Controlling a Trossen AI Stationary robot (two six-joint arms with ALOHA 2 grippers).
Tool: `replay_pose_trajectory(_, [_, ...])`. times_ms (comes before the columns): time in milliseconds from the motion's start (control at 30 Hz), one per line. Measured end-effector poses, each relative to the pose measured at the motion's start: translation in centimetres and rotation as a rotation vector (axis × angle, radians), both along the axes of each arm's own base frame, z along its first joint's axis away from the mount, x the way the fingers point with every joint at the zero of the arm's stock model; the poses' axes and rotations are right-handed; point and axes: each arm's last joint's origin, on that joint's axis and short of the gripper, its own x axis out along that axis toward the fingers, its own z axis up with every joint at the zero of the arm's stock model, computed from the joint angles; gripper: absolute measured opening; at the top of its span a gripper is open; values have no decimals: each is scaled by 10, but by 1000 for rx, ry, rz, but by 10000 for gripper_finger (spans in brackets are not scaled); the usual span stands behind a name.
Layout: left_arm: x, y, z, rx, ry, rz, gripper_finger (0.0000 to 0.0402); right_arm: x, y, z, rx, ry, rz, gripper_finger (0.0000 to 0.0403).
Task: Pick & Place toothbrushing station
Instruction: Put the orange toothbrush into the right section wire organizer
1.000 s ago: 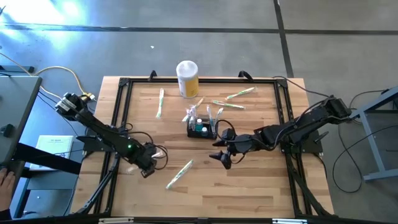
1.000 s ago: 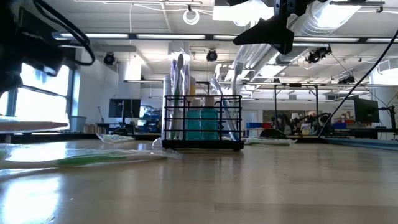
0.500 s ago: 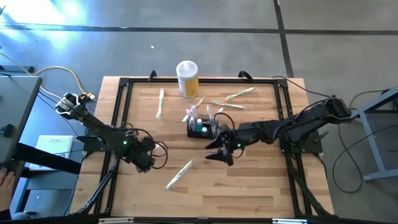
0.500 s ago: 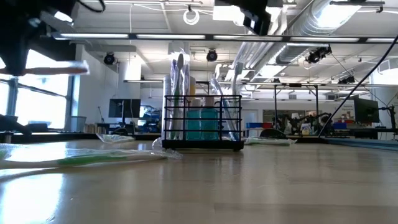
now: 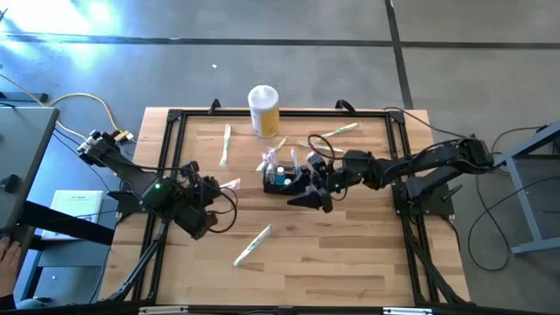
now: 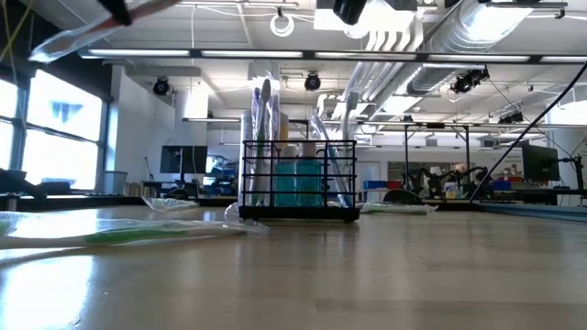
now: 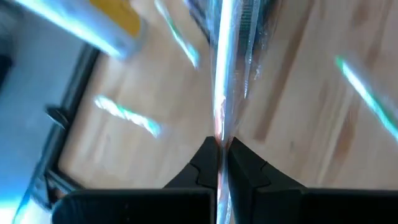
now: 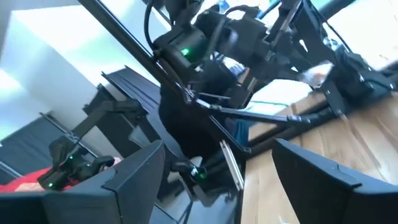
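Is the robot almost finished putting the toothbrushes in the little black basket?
Not yet, about partway. Done: a few wrapped toothbrushes already stand in the black wire basket. In hand: the left pincer is shut on another wrapped toothbrush, lifted off the table. The right pincer is open beside the basket. Left: several wrapped toothbrushes lie on the table, one near the front and one by the yellow canister.

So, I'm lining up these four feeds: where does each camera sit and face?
High: overhead, straight down; both arms, black basket.
Low: table height, level across; same basket.
Left wrist: past the left gripper, shut on a wrapped toothbrush.
Right wrist: past the open right gripper, toward the left arm.
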Motion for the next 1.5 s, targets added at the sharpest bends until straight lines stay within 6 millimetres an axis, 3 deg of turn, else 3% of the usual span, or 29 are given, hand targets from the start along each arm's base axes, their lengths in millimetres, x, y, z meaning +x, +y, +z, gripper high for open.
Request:
replay_pose_trajectory(233, [2,4,35,176,-149,-54,4,0,-27,9,-13,-101,45,290])
replay_pose_trajectory(533, [12,4,66,604,-228,-163,4,-8,-81,16,-44,-163,85,290])
replay_pose_trajectory(933, [96,14,84,1002,-7,-273,10,-27,-126,28,-88,-260,131,290])
replay_pose_trajectory(1067, [122,21,78,1132,169,-332,11,-35,-137,32,-71,-258,185,290])
replay_pose_trajectory(1300, [175,24,52,1214,210,-460,11,-46,-151,34,-32,-201,282,290])
replay_pose_trajectory(1400, [184,31,48,1236,221,-473,12,-51,-157,36,-40,-203,264,290])
replay_pose_trajectory(1500, [183,39,58,1240,221,-444,12,-55,-162,38,-66,-214,251,290])
